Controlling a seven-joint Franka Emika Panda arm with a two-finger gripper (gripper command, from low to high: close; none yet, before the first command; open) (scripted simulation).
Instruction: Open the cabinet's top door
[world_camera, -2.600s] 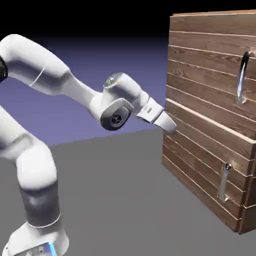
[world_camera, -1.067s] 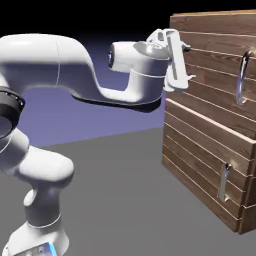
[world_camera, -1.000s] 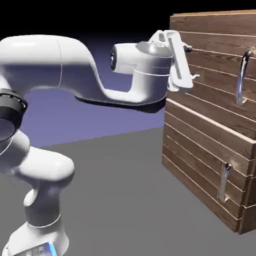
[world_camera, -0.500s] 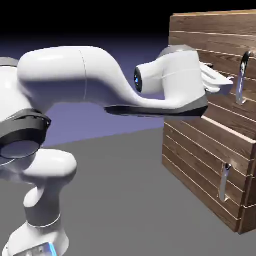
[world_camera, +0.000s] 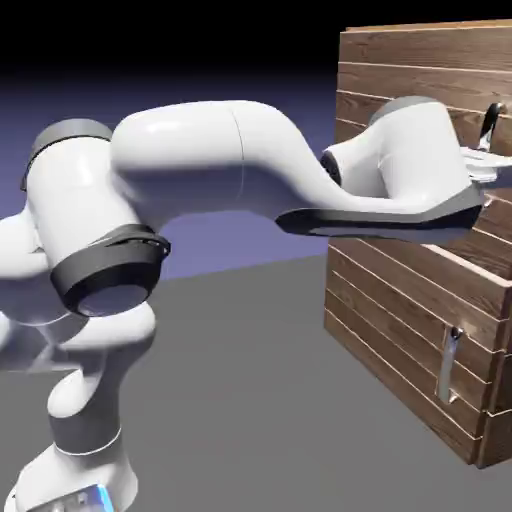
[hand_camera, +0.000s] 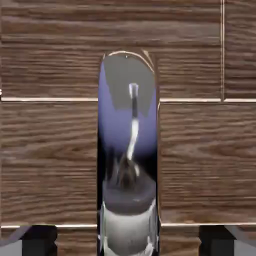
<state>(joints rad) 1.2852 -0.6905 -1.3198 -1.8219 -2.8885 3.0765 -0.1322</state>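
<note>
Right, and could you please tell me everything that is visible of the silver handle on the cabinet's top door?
The handle is a shiny bar, metallic by its look, with a rounded end. It reflects the arm and blue-violet backdrop. It stands roughly upright on the brown plank door, its middle hidden by the hand in the exterior view. In the hand view, the open fingers stand either side, with visible gaps; no touch shows.

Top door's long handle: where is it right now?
In the exterior view, the long handle is at the upper right on the top door, partly hidden by the gripper; in the hand view it runs upright between the finger tips.
</note>
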